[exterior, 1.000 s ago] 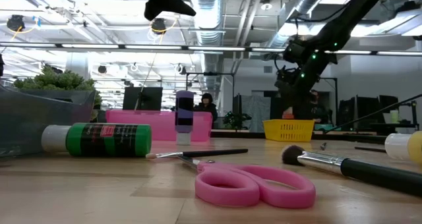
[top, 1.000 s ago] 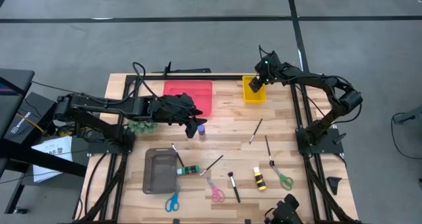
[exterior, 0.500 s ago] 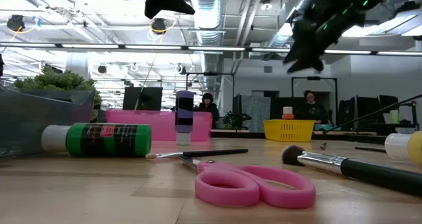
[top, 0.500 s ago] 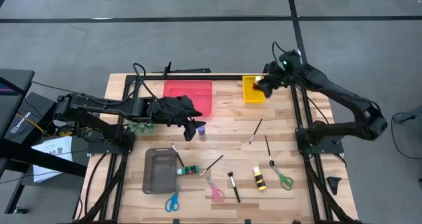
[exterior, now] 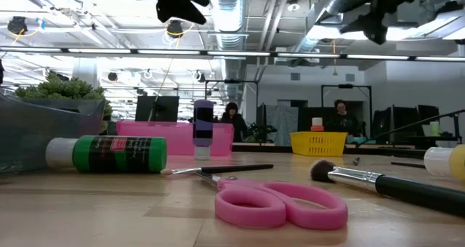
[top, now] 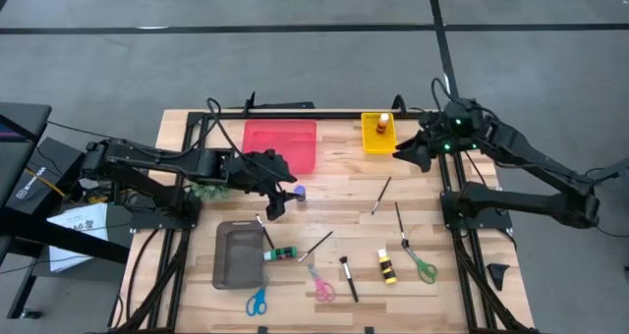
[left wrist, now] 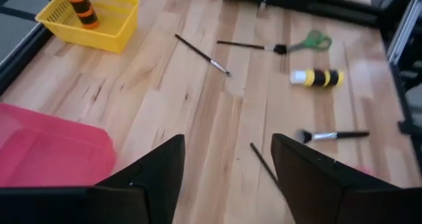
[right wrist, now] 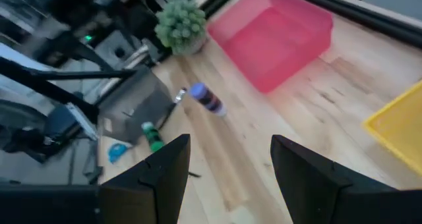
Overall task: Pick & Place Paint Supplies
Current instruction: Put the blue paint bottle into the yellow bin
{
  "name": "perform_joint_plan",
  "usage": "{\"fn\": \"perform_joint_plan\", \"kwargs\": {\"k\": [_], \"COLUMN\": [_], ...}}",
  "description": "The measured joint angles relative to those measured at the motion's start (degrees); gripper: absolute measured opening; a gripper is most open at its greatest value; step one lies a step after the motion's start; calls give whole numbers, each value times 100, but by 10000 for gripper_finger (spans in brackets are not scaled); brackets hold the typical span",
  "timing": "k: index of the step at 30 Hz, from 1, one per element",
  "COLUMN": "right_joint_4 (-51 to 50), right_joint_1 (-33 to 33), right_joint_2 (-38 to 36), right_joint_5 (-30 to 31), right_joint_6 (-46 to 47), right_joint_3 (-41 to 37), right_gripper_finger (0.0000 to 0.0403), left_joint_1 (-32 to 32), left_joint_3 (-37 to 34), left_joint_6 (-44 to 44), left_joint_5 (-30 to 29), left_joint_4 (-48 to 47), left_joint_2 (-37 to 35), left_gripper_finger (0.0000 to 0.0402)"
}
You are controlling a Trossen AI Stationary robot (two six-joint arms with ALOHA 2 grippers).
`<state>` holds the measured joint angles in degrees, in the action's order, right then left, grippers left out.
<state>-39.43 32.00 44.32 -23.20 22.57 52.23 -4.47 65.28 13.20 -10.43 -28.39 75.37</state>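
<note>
Left gripper [top: 275,198] hangs over the counter [top: 334,201] with fingers apart and nothing between them, just beside the purple bottle [top: 298,191], which stands upright in front of the pink tray [top: 280,143]. Right gripper [top: 405,153] is up in the air beside the yellow basket [top: 378,136], fingers apart too, holding nothing. A white-capped orange bottle [top: 380,125] sits inside that basket. Nearer the front, the green bottle [top: 281,252] lies on its side against the grey bin [top: 239,255], the yellow-and-black bottle [top: 386,266] lies near the green scissors [top: 422,266], and thin brushes [top: 380,195] are scattered between them.
</note>
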Motion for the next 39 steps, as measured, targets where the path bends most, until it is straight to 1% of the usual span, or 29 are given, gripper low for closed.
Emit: {"fn": "perform_joint_plan", "kwargs": {"k": [4,8,12,15,19,23,28,33,39], "right_joint_4": [-3,100,220,215,215,216,215,220,217], "right_joint_1": [-197,-314,-391,-450,-469,-467,-465,-463,-463], "right_joint_2": [-153,-162,-164,-160,-160,-161,-166,-171,-171], "right_joint_5": [253,274,331,406,422,424,424,424,491], "right_joint_6": [311,529,607,642,688,703,703,703,703], "right_joint_3": [0,0,0,0,0,0,0,0,0], "right_gripper_finger": [207,207,207,207,207,207,207,207,207], "left_joint_1": [39,114,297,464,647,798,809,809,872], "left_joint_3": [4,2,2,2,0,-135,-462,-566,-716], "left_joint_6": [-288,-653,-1133,-1308,-1338,-1338,-1279,-1258,-1139], "left_joint_5": [179,251,185,183,204,614,703,716,721], "left_joint_4": [45,-14,-22,-39,-34,-13,187,296,680], "left_joint_2": [348,860,1237,1467,1644,1744,1703,1683,1683], "left_gripper_finger": [263,299,317,318,310,302,301,300,283]}}
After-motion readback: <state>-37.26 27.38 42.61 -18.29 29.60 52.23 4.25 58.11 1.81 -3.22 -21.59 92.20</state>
